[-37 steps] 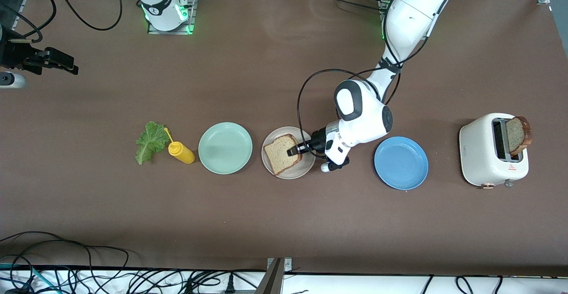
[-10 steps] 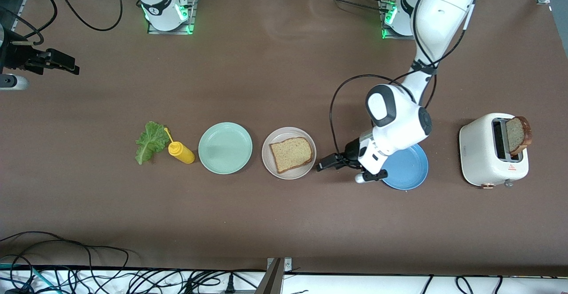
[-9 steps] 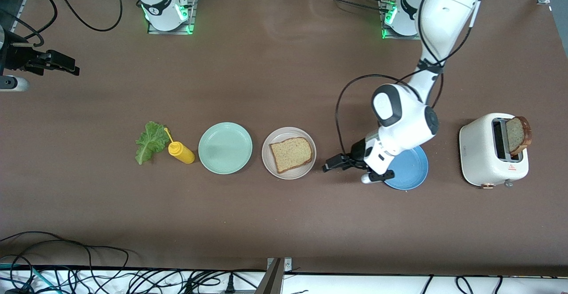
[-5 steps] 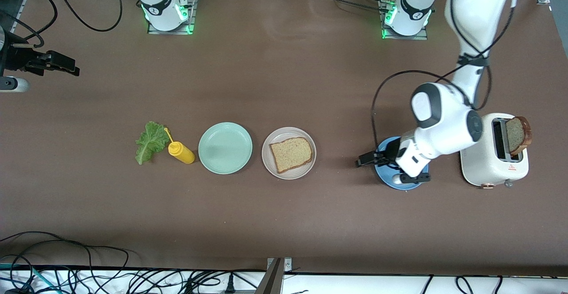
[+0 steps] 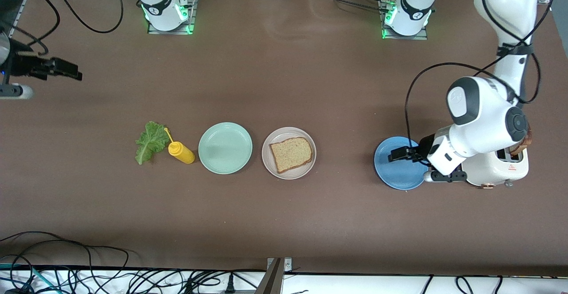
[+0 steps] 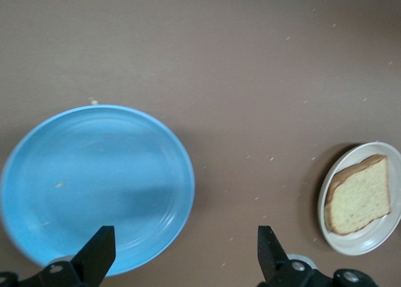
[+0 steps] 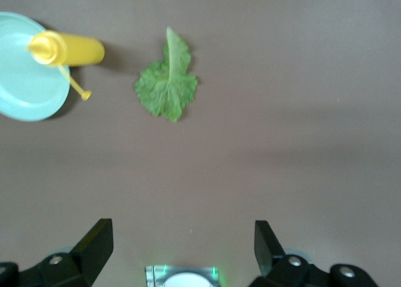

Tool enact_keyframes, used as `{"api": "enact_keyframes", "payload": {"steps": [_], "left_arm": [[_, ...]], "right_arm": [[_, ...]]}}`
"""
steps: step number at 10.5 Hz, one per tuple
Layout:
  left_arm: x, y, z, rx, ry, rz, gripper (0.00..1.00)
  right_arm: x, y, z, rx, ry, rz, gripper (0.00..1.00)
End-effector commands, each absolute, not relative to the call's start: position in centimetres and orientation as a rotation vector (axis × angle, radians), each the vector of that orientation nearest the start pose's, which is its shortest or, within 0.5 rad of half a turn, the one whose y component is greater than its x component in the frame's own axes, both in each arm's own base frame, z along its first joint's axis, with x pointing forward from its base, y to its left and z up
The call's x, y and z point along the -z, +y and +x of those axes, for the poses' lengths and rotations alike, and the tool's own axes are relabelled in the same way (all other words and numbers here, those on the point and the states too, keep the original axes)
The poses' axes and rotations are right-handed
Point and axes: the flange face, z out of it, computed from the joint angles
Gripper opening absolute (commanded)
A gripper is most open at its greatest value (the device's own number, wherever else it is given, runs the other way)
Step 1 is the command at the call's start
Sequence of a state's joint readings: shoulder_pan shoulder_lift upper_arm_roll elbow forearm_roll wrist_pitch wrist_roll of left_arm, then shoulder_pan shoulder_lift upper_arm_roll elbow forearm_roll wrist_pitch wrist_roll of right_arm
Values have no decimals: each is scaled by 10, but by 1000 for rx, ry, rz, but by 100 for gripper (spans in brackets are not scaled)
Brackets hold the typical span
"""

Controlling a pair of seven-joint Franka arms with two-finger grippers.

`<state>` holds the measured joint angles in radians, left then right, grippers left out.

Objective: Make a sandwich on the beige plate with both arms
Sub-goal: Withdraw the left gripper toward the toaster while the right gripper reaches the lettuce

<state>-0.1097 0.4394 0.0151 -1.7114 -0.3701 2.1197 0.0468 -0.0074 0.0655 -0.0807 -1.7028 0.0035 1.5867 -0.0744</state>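
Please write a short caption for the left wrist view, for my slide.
Open left pincer over the blue plate; toast on the beige plate.

Robotics lab: bolted arm bases [image 5: 167, 7] on brown-covered bench [image 5: 275, 76], cable tangle [image 5: 88, 272] along edge.

- Round blue glossy plate [image 6: 94, 187]: smooth, under left gripper [image 6: 182, 259].
- Square brown toast slice [image 5: 290, 154]: rough, porous.
- Brown table [image 5: 284, 85]: matt.
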Motion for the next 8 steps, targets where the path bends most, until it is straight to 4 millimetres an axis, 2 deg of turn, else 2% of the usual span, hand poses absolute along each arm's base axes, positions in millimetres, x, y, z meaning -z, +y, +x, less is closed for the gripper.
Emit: {"api": "enact_keyframes", "payload": {"steps": [1, 3, 5, 7, 8], "left_arm": [[-366, -59, 641, -112, -25, -3367, 100], [-382, -42, 637, -113, -13, -3321, 100], [-401, -27, 631, -138, 4, -3275, 100], [-423, -16, 626, -160, 47, -3199, 100], [-432, -11, 622, -172, 51, -3179, 100]], "right_arm": [[-490, -52, 587, -262, 39, -3126, 100], [-444, -53, 611, -234, 37, -3135, 100], [-405, -53, 625, -193, 39, -3143, 100], [-368, -48, 622, -92, 150, -3155, 100], [-341, -42, 616, -72, 218, -3151, 100]]}}
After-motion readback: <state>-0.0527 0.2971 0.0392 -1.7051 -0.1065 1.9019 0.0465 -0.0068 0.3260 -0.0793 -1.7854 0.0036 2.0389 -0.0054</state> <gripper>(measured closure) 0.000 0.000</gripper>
